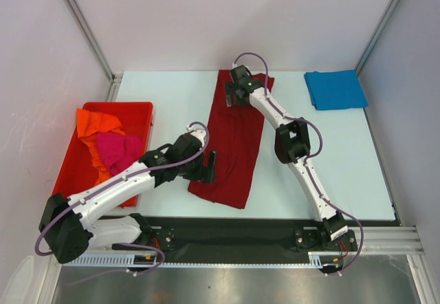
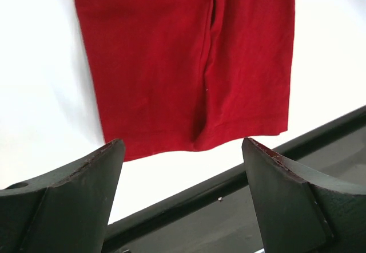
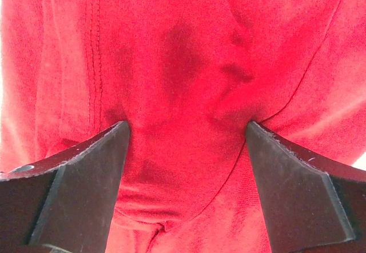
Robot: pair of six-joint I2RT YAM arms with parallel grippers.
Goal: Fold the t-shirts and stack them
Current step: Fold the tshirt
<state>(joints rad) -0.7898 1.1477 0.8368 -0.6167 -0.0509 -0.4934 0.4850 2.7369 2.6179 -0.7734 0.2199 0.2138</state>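
The pale surface carries everything. Along its middle lies the dark red t-shirt, folded into a long strip that runs from the far side toward the near edge, slightly slanted, with its hem toward the arms. At the left stands a red plastic bin, holding a crumpled orange t-shirt and, partly on top of it, a bunched magenta-pink t-shirt. In the far right corner, well apart from the rest, a bright blue t-shirt lies folded into a neat rectangle.

The right gripper is over the far end of the dark red strip. Its wrist view shows its fingers spread wide, tips down at the cloth, which puckers and wrinkles between them. The left gripper is at the near left corner of the strip, just beside its edge. Its fingers are also spread, with nothing between them and the shirt's hem in view beyond the tips.
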